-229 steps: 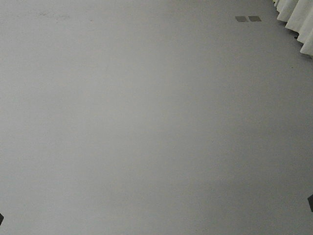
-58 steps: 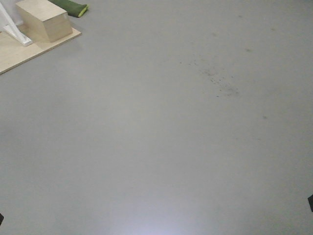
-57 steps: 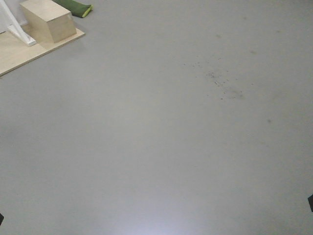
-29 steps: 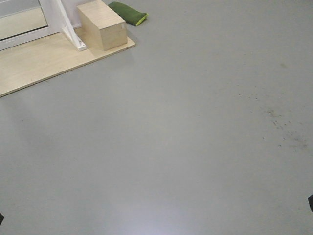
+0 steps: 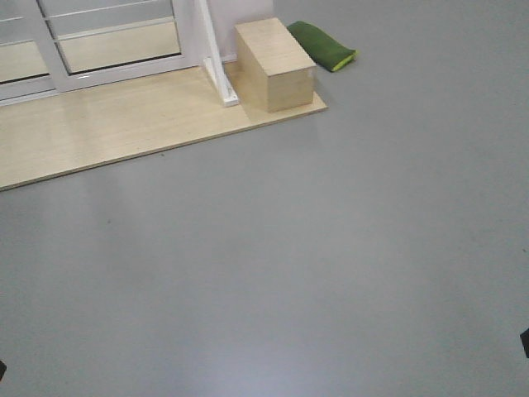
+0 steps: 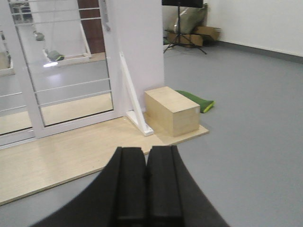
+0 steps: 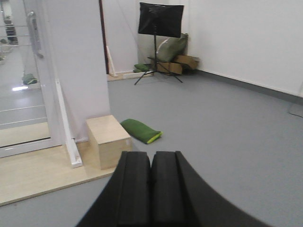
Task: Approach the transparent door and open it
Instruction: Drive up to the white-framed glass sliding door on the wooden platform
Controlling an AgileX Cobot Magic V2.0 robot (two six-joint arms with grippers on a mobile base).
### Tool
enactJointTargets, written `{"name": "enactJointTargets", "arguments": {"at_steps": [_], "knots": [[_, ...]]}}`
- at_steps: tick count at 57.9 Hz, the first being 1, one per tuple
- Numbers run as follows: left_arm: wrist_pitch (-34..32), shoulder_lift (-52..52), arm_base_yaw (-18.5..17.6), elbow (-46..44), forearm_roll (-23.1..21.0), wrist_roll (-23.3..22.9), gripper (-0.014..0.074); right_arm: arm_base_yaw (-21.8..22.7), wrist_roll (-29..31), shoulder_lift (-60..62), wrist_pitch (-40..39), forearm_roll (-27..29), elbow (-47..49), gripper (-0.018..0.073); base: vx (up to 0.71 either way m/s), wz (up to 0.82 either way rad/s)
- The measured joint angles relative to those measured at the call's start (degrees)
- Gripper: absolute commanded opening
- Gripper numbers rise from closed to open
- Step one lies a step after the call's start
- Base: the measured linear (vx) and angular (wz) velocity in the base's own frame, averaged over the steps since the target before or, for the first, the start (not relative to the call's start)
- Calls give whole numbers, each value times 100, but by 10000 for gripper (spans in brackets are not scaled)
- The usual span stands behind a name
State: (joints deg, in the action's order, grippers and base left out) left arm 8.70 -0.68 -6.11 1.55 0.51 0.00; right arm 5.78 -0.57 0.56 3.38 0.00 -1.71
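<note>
The transparent door (image 6: 71, 61) is a clear glass panel in a glossy white frame with thin white bars, standing at the back of a wooden platform. Its grey curved handle (image 6: 106, 16) is on the right stile. The door's lower part shows in the front view (image 5: 116, 37), and its right edge and handle (image 7: 32, 28) show in the right wrist view. My left gripper (image 6: 146, 156) is shut and empty, well short of the platform. My right gripper (image 7: 151, 158) is shut and empty, over grey floor.
A light wooden platform (image 5: 99, 124) lies before the door. A white post with a slanted brace (image 5: 216, 74), a wooden box (image 5: 277, 64) and a green bag (image 5: 324, 45) stand at its right end. A second glass panel (image 6: 12, 71) is left. A black stand (image 7: 160, 21) stands far back.
The view has swung from bare grey floor toward the door. The platform, box and green bag came in at top left and moved right and down. Both grippers stay shut.
</note>
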Motion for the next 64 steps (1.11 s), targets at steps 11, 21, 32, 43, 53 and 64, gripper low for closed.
{"name": "enactJointTargets", "arguments": {"at_steps": [11,21,32,43,53,64], "knots": [[0,0,0,0,0,0,-6,0,0,0,0,0,0,-5,57,54],[0,0,0,0,0,0,-6,0,0,0,0,0,0,-5,57,44],[0,0,0,0,0,0,-6,0,0,0,0,0,0,-5,58,29],[0,0,0,0,0,0,-6,0,0,0,0,0,0,-5,58,17],[0,0,0,0,0,0,-6,0,0,0,0,0,0,-5,57,14],[0,0,0,0,0,0,-6,0,0,0,0,0,0,-5,57,14]]}}
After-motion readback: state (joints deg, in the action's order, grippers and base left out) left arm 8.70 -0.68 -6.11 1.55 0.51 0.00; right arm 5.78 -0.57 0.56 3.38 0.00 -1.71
